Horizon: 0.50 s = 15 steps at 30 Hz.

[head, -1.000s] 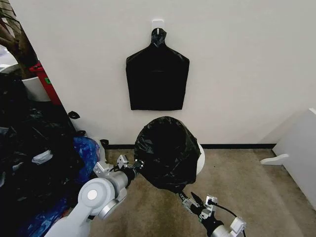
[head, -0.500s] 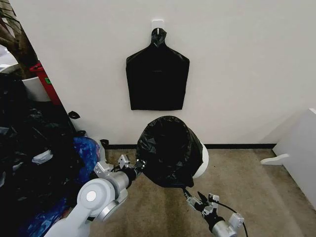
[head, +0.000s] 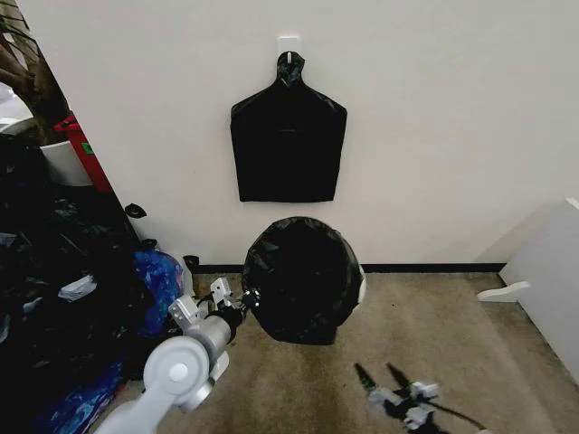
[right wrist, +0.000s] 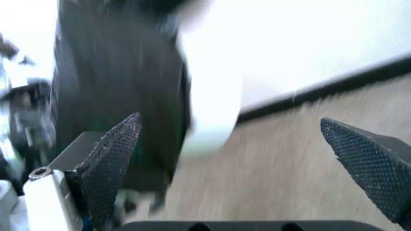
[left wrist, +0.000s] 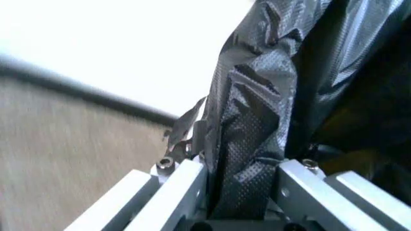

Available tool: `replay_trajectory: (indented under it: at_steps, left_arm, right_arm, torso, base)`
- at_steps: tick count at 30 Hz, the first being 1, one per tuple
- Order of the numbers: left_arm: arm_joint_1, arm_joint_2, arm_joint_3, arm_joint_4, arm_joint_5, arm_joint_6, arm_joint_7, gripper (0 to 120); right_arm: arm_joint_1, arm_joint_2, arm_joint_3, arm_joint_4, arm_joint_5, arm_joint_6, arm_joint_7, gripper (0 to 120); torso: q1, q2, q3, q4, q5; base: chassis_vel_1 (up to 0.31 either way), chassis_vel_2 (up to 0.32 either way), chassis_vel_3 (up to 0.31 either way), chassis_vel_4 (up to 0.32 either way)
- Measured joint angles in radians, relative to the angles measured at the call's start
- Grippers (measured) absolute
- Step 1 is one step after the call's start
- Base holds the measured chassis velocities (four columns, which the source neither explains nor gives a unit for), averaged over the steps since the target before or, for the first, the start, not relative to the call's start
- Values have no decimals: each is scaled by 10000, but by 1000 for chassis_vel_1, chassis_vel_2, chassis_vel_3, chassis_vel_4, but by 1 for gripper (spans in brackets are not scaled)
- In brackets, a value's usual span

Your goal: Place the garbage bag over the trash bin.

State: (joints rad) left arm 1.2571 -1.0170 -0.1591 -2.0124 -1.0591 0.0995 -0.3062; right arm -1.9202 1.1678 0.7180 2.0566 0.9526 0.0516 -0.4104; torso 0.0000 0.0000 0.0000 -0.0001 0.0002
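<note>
Two bag heaps (head: pixel 54 298) crowd the trash bin's (head: pixel 360 287) left.

A storeroom-like corner: bare white wall (head: pixel 434 136), brown carpet (head: pixel 470 344), heap of bags (head: pixel 63 298) at nine o'clock

Even bright indoor light; wall (head: pixel 434 136) glares white; both wrist views motion-blurred; head view bends at edges.

The garbage bag (head: pixel 303 280) drapes over the trash bin (head: pixel 361 287) against the wall ahead of me. My left gripper (head: pixel 242 301) sits at the bag's left edge, my right gripper (head: pixel 384 377) nearer me on the floor side.
</note>
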Motion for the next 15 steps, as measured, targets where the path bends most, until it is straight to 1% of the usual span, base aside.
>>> replay_trajectory:
  at_steps: [1, 2, 3, 4, 5, 6, 7, 8, 9, 11, 12, 14, 15]
  left_arm:
    - [0, 19, -1, 151, 342, -215, 318, 0]
    - [-5, 41, -6, 359, 768, -566, 871, 0]
    - [-8, 49, -7, 445, 940, -725, 1142, 0]
    - [-22, 78, -36, 755, 1493, -1194, 2156, 0]
    - [-22, 78, -36, 755, 1493, -1194, 2156, 0]
    - [-27, 100, -43, 898, 1756, -1407, 2643, 0]
    - [-31, 114, -43, 959, 1864, -1511, 2859, 0]
    - [-36, 139, -46, 1088, 2138, -1748, 3383, 0]
    - [-40, 145, -48, 1117, 2220, -1803, 3528, 0]
    - [-62, 197, -73, 1262, 2799, -2126, 4448, 0]
    - [-62, 197, -73, 1262, 2799, -2126, 4448, 0]
    - [-63, 255, -126, 1307, 3231, -2283, 5042, 0]
    - [-60, 281, -149, 1310, 3367, -2342, 5235, 0]
  right_arm:
    - [34, -56, 394, 118, 392, -241, 0, 100]
    - [165, -190, 1078, 298, 1069, -768, 6, 100]
    - [239, -253, 1330, 370, 1345, -1009, 16, 100]
    - [596, -457, 2017, 593, 2257, -2010, 142, 100]
    - [596, -457, 2017, 593, 2257, -2010, 142, 100]
    - [898, -566, 2292, 722, 2764, -2646, 267, 100]
    - [1082, -636, 2395, 794, 3019, -2978, 394, 100]
    - [1514, -791, 2470, 946, 3490, -3560, 820, 100]
    - [1666, -846, 2469, 1001, 3631, -3743, 988, 100]
    - [2494, -1296, 2213, 1272, 4138, -4772, 2003, 100]
    - [2494, -1296, 2213, 1272, 4138, -4772, 2003, 100]
    - [2850, -1695, 1929, 1407, 4175, -5315, 2487, 100]
    - [2916, -1799, 1844, 1431, 4118, -5431, 2563, 100]
  torso:
    - [0, 0, 0, 1, -1]
    - [0, 0, 0, 0, -1]
    - [0, 0, 0, 1, -1]
    - [0, 0, 0, -3, -4]
    - [0, 0, 0, -3, -4]
    - [0, 1, 0, -2, -1]
    - [0, 0, 0, -1, 0]
    - [0, 0, 1, -2, -1]
    - [0, 0, 1, 0, -1]
    - [0, 0, 1, 4, 0]
    - [0, 0, 1, 4, 0]
    - [0, 0, 1, 4, -1]
    - [0, 0, 1, 3, -2]
  base:
    - [0, 0, 0, 0]
    - [0, 0, 0, 0]
    - [0, 0, 0, 0]
    - [0, 0, 0, 0]
    - [0, 0, 0, 0]
    - [0, 0, 0, 0]
    - [0, 0, 0, 0]
    - [0, 0, 0, 0]
    - [0, 0, 0, 0]
    - [0, 0, 0, 0]
    - [0, 0, 0, 0]
    - [0, 0, 0, 0]
    - [0, 0, 0, 0]
